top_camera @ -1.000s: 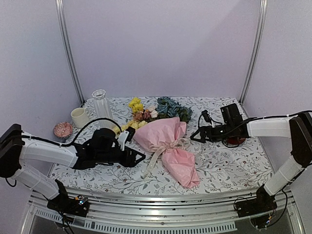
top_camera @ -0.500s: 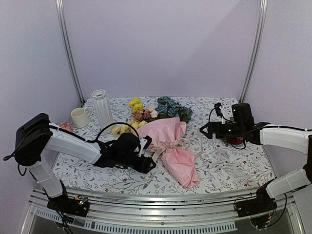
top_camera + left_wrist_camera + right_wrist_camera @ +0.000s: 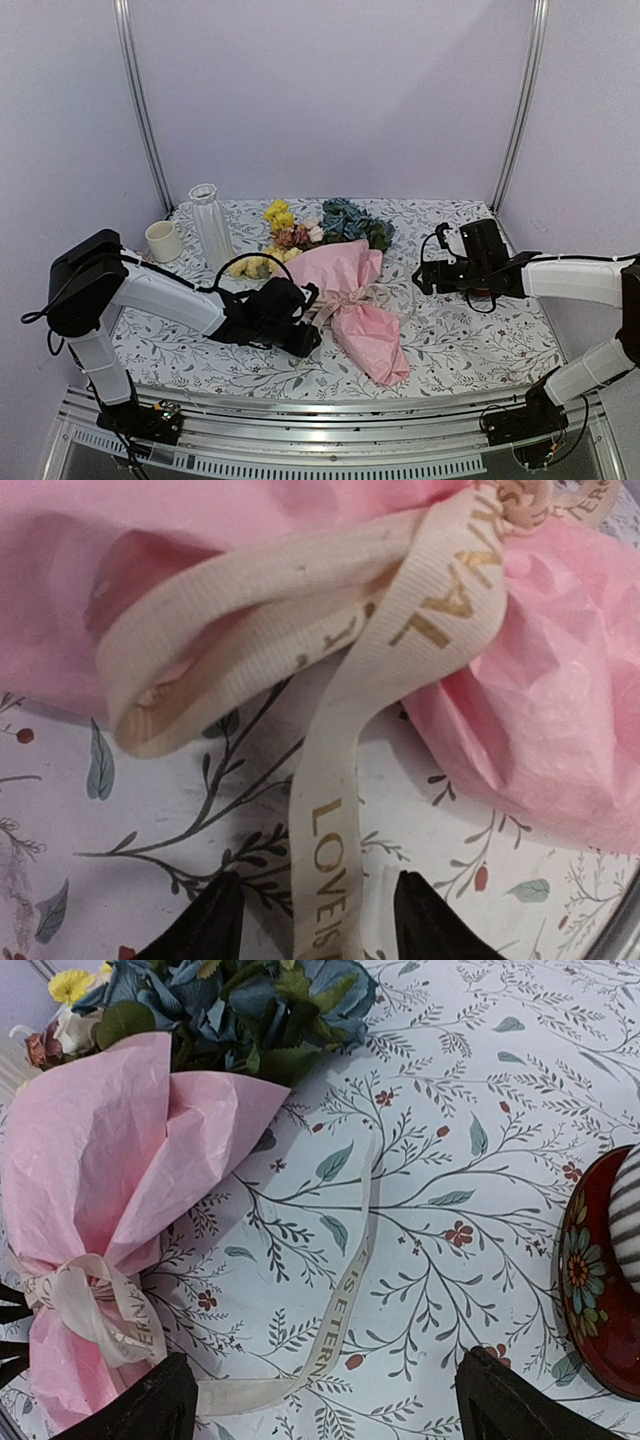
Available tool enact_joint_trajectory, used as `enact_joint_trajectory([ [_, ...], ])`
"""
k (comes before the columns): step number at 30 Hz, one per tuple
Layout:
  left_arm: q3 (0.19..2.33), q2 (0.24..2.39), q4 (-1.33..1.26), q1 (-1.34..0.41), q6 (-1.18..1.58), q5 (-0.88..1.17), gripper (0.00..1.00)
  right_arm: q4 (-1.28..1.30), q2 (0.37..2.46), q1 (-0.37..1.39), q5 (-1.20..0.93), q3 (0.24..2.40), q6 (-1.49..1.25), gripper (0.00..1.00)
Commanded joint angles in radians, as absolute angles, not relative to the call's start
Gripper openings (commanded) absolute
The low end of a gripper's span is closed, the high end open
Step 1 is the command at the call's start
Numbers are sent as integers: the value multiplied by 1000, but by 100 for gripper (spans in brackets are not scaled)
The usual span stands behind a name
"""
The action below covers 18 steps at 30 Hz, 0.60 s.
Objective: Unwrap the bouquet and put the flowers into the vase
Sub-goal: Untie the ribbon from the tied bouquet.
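The bouquet [image 3: 345,290] lies across the middle of the table in pink paper, tied with a cream ribbon [image 3: 330,810]. Its flowers [image 3: 300,228] point toward the back, yellow and pink blooms beside teal clusters [image 3: 250,1010]. The white ribbed vase [image 3: 207,222] stands upright at the back left. My left gripper [image 3: 310,328] is low at the bouquet's left side and open. One ribbon tail runs between its fingertips [image 3: 205,925] with a gap on each side. My right gripper [image 3: 420,275] hovers wide open right of the bouquet, above the other ribbon tail [image 3: 345,1310] lying on the cloth.
A cream mug [image 3: 162,240] sits left of the vase. A red patterned dish [image 3: 600,1280] holding a striped object lies under my right wrist. Lilac walls close in the back and both sides, and a metal rail runs along the near edge.
My left arm has reached right, bringing its gripper from the left of the bouquet onto the ribbon tail. My right gripper has pulled back a little to the right.
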<state>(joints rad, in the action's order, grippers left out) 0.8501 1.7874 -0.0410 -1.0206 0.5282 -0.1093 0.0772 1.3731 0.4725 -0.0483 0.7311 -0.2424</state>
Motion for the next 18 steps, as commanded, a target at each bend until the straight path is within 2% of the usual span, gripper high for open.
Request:
enact_joint_trajectory([
  [1,859,1824,-5,-1030,551,-144,50,142,1461,503,15,775,-234,91],
  [7,894,1844,5,-1032,551,-155,37,187,1616,555,88,835,-278,85],
  [12,899,1825,18,-1032,547,-192,23,180,1699,568,121,877,-310,84],
  [16,892,1796,17,-1031,529,-196,0,192,1757,569,145,913,-326,82],
  [18,886,1778,16,-1035,521,-198,0,203,1783,569,153,933,-329,80],
])
